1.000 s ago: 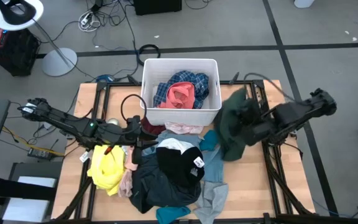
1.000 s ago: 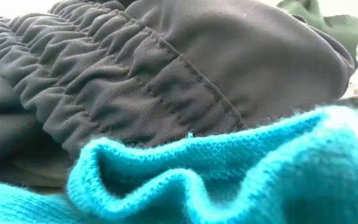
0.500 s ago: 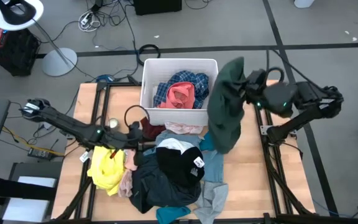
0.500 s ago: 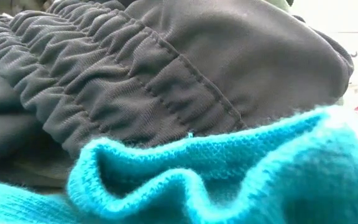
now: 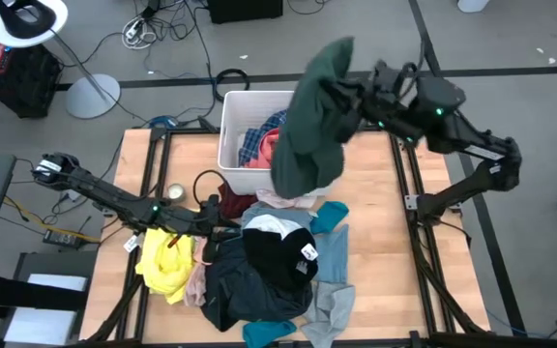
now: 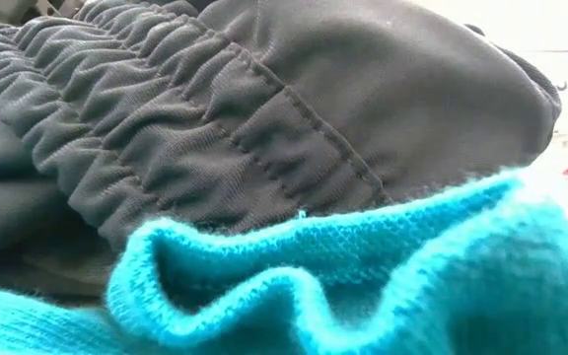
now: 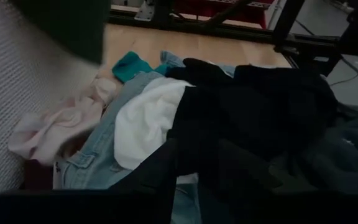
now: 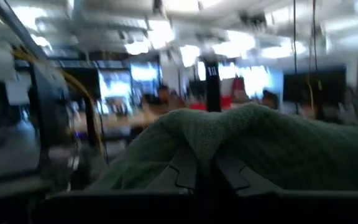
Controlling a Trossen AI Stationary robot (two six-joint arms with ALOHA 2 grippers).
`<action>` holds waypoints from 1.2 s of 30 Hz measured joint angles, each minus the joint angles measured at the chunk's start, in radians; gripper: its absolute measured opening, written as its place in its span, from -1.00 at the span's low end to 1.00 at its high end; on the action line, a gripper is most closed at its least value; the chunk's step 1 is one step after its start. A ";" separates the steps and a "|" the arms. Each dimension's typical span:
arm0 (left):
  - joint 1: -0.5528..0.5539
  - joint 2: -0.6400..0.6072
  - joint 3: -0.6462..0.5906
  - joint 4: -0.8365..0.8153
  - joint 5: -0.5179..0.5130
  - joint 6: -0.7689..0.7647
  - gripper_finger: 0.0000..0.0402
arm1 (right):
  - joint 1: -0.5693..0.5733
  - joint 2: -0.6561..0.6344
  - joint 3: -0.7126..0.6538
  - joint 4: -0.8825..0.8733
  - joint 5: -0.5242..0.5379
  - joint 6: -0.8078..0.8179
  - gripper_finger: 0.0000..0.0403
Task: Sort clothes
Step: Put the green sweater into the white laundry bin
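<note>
Dark green garment (image 5: 309, 121) hanging over the white bin (image 5: 232, 126) — apparently clenched in the right gripper (image 5: 354, 97).

Two dark jointed arms, seemingly green-lit indicators.

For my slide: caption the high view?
Right gripper carries a dark green garment over the white bin.

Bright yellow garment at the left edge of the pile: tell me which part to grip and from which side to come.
Grip the bright yellow fabric garment at its bunched upper folds, coming straight down from above. It lies crumpled on the wooden table with its outer left edge free, while the pile's dark clothes crowd its other side. The left gripper is nearest, probably best placed.
</note>
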 joint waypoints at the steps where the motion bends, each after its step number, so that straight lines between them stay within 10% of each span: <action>1: 0.000 0.000 0.000 0.000 0.000 0.002 -0.38 | -0.029 0.016 0.018 0.035 -0.038 -0.009 -0.94; 12: 0.000 0.000 0.000 0.015 -0.053 0.076 -0.38 | -0.203 0.238 0.279 0.027 -0.175 -0.030 -0.93; 24: 0.000 -0.009 0.000 0.135 -0.053 0.132 -0.38 | -0.222 0.315 0.270 -0.618 -0.064 0.213 -0.95; 36: 0.004 -0.061 0.000 0.105 -0.048 0.156 -0.38 | -0.319 0.570 0.200 -0.880 -0.293 0.329 -0.94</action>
